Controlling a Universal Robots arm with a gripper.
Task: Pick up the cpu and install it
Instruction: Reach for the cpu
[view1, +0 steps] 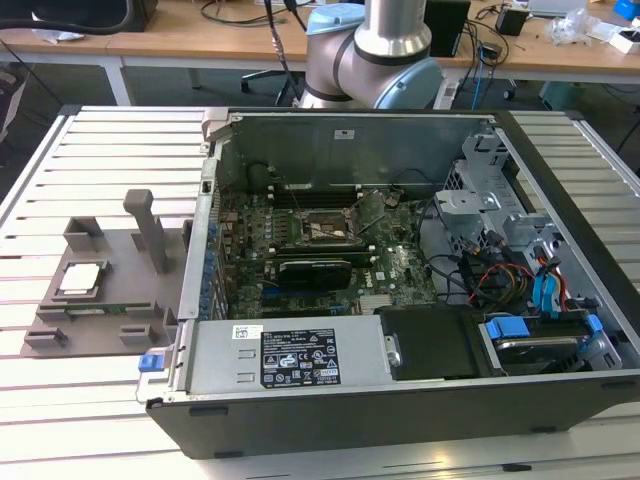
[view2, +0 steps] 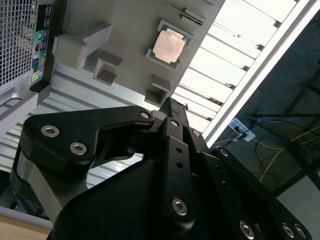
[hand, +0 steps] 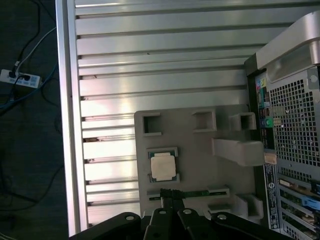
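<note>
Plainly the pick-up is the step in hand, and it is not yet done. The cpu (view1: 80, 279) (view2: 169, 46) (hand: 163, 166) lies flat in a square recess of the grey holder plate (view1: 125, 262) (hand: 200, 155). The plate rests on the slatted tabletop (view1: 120, 140) at the exterior view's left, just beside the open computer case (view1: 350, 150).

In both wrist views my jaws hang above the plate's edge, near the chip but clear of it. The tips are pressed together and carry nothing.

I judge that a grasp calls for parting them wider than the chip, squaring them to two opposite edges, and coming straight down. The recess walls leave little room.

The chip is thin and square, with a smooth metal lid that throws back glare and a dark green rim around it. The plate is matte and blocky, with raised posts and square pockets. The tabletop is ribbed, bright metal. Inside the case, the black socket frame (view1: 320, 232) sits on a green board.
</note>
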